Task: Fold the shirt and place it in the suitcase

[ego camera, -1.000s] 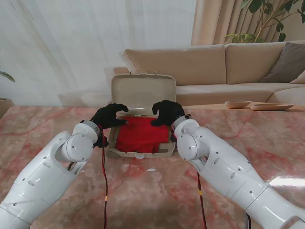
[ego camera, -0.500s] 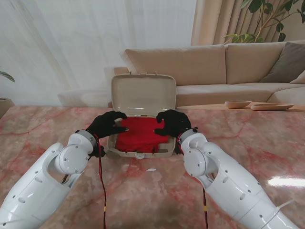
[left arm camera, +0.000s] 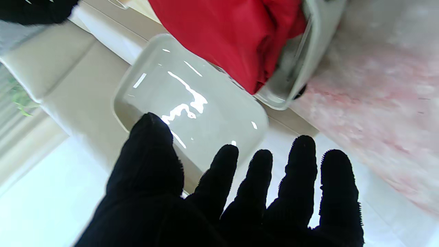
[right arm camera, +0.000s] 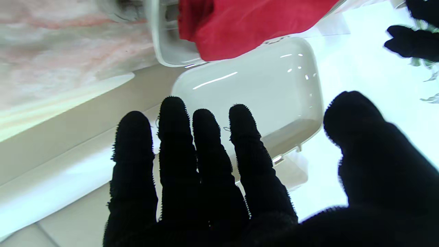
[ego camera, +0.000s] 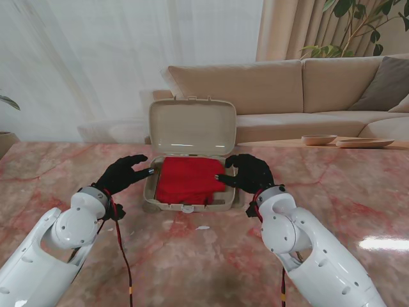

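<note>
The red shirt lies folded inside the suitcase — it looks soft, light and floppy, so pressing flat on its top or pinching a folded edge should work best. The suitcase is hard, smooth, shiny plastic with round corners, its lid standing up, on a pink stone table. The left hand and right hand, in fuzzy black gloves, hold nothing — fingers spread, one beside each end of the suitcase.

Home living room. Indicated by: beige sofa across the upper right of the frame, grey cushion at its far right, sheer curtains upper left, houseplant top right, marble-patterned table in the foreground.
</note>
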Controlling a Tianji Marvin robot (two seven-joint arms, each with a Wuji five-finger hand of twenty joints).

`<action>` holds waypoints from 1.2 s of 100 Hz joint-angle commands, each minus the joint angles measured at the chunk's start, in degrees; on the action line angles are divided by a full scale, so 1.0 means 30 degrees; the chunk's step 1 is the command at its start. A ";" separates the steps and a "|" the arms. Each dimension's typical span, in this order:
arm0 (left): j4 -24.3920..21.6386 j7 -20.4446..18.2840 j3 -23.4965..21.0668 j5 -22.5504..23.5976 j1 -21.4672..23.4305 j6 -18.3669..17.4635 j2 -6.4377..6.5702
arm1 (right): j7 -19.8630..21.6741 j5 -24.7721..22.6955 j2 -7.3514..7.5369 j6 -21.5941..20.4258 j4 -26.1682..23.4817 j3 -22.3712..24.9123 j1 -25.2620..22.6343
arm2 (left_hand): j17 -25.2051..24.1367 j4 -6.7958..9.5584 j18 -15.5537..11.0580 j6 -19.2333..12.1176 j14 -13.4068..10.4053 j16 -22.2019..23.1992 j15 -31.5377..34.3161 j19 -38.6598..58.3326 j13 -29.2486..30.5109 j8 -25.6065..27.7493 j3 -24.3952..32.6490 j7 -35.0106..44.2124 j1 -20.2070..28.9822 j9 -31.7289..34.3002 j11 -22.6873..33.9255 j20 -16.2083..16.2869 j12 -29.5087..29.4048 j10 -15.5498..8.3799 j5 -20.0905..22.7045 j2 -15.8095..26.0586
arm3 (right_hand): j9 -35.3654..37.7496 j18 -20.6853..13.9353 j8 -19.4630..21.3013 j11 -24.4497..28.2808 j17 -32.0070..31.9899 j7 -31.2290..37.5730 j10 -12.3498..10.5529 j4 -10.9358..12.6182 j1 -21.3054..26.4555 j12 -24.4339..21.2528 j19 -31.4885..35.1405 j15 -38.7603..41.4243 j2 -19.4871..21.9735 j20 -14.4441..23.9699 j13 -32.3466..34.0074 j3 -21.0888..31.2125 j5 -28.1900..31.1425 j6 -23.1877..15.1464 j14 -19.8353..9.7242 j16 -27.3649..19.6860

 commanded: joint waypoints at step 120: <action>0.3467 -0.3344 0.0694 -0.3149 -0.1952 0.5164 0.0301 | 0.2497 0.3135 0.0073 0.3219 0.3889 -0.0407 0.1507 | -0.1547 0.0030 -0.0588 0.1889 0.1065 -0.2174 -0.2224 -0.2348 -0.2938 -0.1272 -0.0806 -0.2624 -0.1920 -0.0454 -0.3612 -0.2525 -0.0848 0.0498 -0.1576 0.2742 | -0.1930 0.0785 -0.0484 -0.1282 -0.2011 -0.1091 0.0733 0.1300 0.0647 -0.0274 -0.1521 -0.1143 0.2870 0.0491 -0.2671 -0.2980 -0.1422 0.0567 0.0607 -0.0505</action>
